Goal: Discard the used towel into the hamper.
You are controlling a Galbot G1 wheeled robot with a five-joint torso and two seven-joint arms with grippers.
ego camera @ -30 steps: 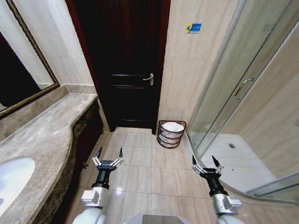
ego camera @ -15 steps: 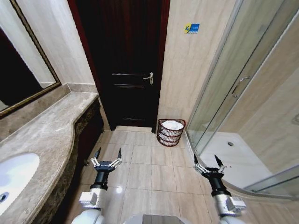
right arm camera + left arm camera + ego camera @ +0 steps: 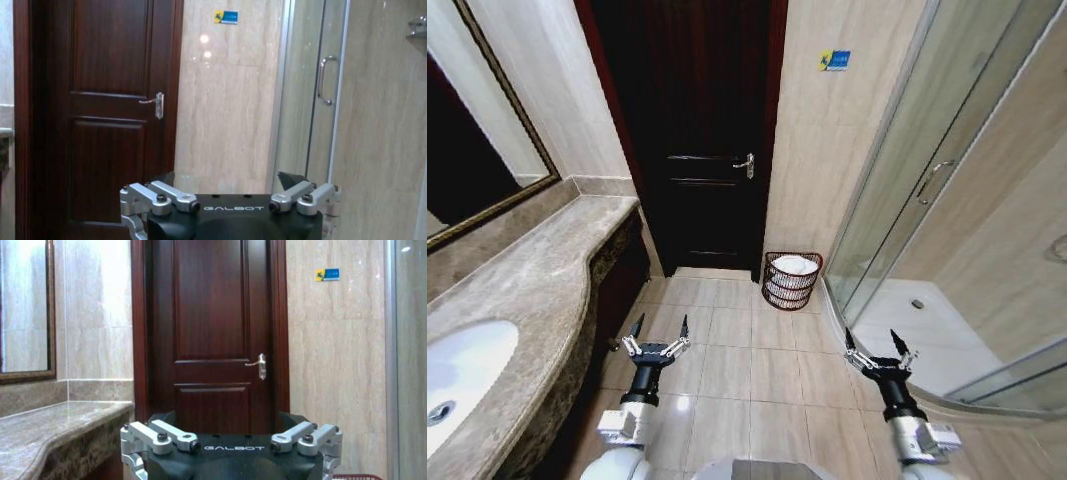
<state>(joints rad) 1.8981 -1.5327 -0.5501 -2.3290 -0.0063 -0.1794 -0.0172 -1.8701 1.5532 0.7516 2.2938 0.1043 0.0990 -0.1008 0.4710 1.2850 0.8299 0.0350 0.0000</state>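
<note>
A bathroom fills the head view. A dark wooden door (image 3: 702, 140) stands shut at the far end, with a tiled wall to its right carrying a small blue and yellow sticker (image 3: 834, 61). Along the left runs a marble vanity counter (image 3: 537, 270) with a white basin (image 3: 457, 370) at its near end and a framed mirror (image 3: 482, 130) above it. On the right, a glass shower enclosure (image 3: 947, 180) curves toward the near side.

The hamper (image 3: 791, 281) sits on the floor tiles at the far end, just right of the door and close beside the shower's glass edge. Something white lies inside it, reaching nearly to the rim; it may well be the towel, though from this far off I cannot tell for sure.

Both arms reach forward level, well above the floor on the near side, well apart from the hamper. The left gripper (image 3: 659, 331) has its fingers spread wide with nothing between them, and the right gripper (image 3: 877, 345) is likewise spread and empty.

Judging by the empty grippers and the white bundle already in the hamper, the discarding looks done, or very nearly so. If that bundle is not the used towel, then the whole fetch and drop is yet to do, and no towel is visible on the counter or floor.
</note>
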